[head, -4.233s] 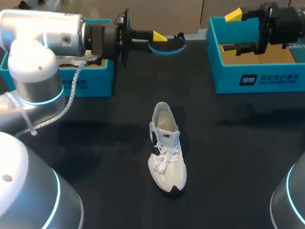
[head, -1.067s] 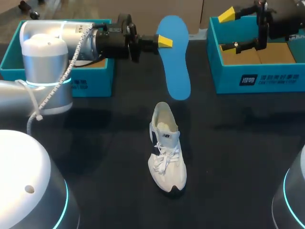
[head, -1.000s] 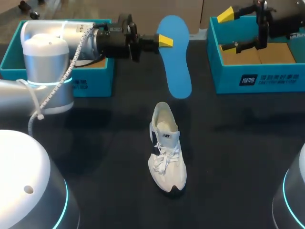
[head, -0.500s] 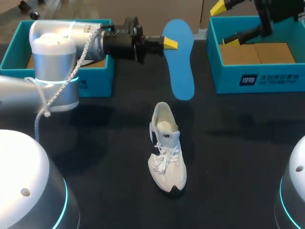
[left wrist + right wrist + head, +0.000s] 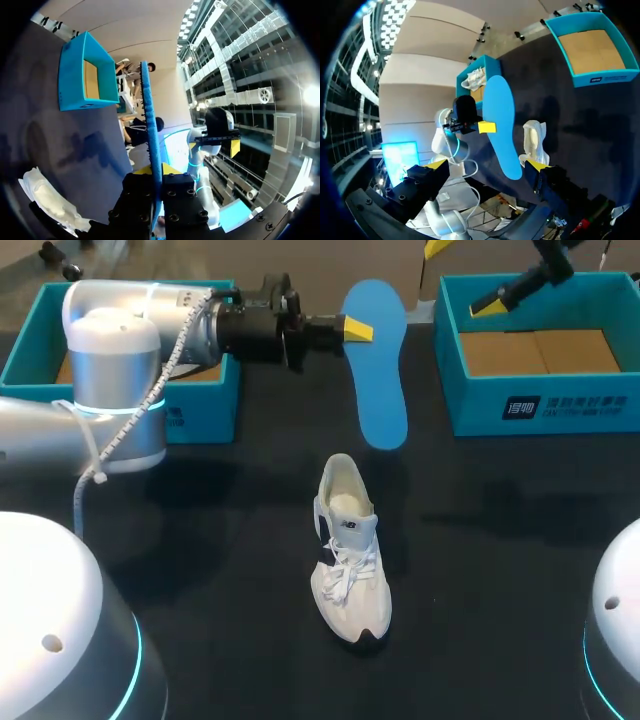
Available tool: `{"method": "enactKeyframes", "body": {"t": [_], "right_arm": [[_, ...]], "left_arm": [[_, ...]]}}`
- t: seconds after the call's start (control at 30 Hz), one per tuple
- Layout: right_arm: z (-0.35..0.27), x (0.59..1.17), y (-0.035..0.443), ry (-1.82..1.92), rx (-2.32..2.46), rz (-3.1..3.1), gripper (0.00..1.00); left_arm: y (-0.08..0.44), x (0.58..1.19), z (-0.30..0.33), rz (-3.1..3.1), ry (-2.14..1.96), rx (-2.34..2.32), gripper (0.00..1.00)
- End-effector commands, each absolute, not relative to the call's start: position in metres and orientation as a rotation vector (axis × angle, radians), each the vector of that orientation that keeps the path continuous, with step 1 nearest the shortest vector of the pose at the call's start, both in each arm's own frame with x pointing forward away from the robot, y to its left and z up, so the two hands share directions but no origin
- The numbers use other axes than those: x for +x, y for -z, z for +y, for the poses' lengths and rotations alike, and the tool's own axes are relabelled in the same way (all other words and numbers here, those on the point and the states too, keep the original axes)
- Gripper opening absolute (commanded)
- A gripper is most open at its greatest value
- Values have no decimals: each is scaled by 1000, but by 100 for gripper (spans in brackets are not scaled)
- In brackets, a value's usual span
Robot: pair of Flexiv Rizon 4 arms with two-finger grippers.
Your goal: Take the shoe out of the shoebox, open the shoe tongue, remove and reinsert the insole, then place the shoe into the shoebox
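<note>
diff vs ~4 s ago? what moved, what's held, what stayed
The left claw kept its grip on the blue insole and turned it from edge-on to broad face showing in the head view, free end toward the shoe. It also shifted slightly right. The right claw, open, rose from over the right shoebox toward the far edge. The shoe, that box and the left shoebox stayed put.

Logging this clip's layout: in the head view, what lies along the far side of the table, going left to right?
Open teal cardboard shoebox → flat blue insole, held by the left end effector → second open teal cardboard shoebox.
</note>
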State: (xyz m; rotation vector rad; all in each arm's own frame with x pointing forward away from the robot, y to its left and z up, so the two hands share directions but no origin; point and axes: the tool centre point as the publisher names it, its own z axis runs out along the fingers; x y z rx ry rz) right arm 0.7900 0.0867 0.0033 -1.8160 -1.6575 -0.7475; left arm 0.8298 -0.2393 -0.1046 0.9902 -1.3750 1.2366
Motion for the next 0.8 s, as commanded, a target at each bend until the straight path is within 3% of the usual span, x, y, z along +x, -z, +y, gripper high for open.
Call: {"method": "enactKeyframes", "body": {"t": [0.03,0.6,0.8], "right_arm": [[100,799,-10,501,-2026,-1817,100],[102,800,-10,451,-2083,-1795,100],[106,804,-6,554,-2184,-2079,100]], "left_arm": [[105,830,-240,-1376,-1235,991,0],[105,830,-240,-1376,-1235,991,0],[105,830,-240,-1376,-1235,991,0]]}}
